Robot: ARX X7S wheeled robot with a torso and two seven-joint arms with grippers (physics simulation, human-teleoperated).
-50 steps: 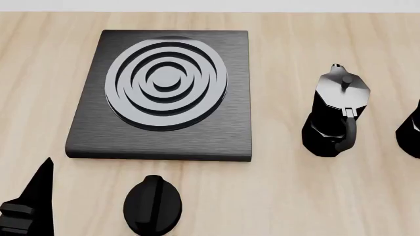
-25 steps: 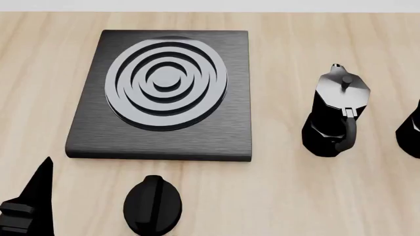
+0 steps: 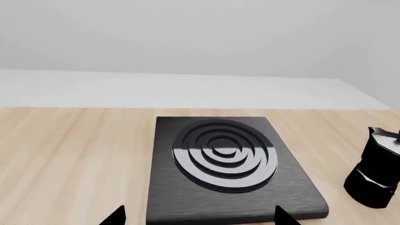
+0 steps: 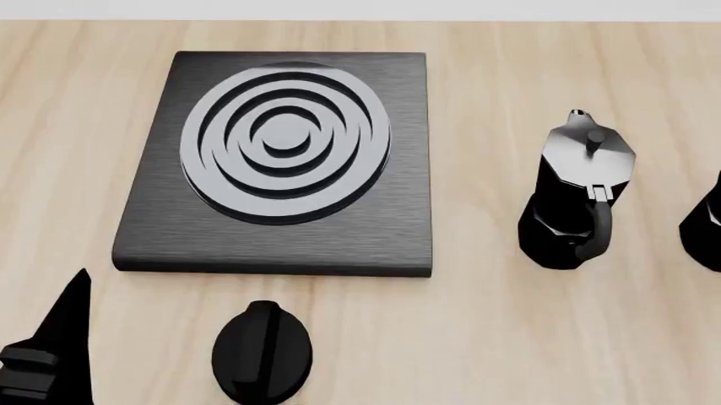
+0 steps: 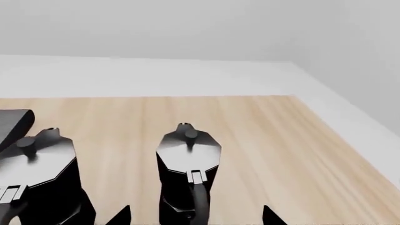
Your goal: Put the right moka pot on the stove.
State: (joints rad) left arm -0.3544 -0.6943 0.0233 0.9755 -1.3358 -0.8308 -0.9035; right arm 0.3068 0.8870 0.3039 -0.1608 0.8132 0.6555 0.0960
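The right moka pot (image 5: 187, 164) is glossy black and stands upright on the wooden table, its handle turned toward my right gripper (image 5: 195, 216). That gripper is open and empty, with the pot straight ahead between its two fingertips. In the head view only the pot's edge (image 4: 707, 228) shows at the far right, and the right gripper is out of view. The stove (image 4: 282, 228) lies flat at the left centre and also shows in the left wrist view (image 3: 187, 201). My left gripper (image 3: 200, 216) is open and empty, just in front of the stove's near edge, and shows low at the left in the head view (image 4: 51, 354).
The second moka pot (image 4: 575, 194) stands between the stove and the right pot; it also shows in the right wrist view (image 5: 37, 178) and the left wrist view (image 3: 378, 173). A black oval knob (image 4: 262, 353) lies in front of the stove. The table's right edge (image 5: 325, 122) is beyond the right pot.
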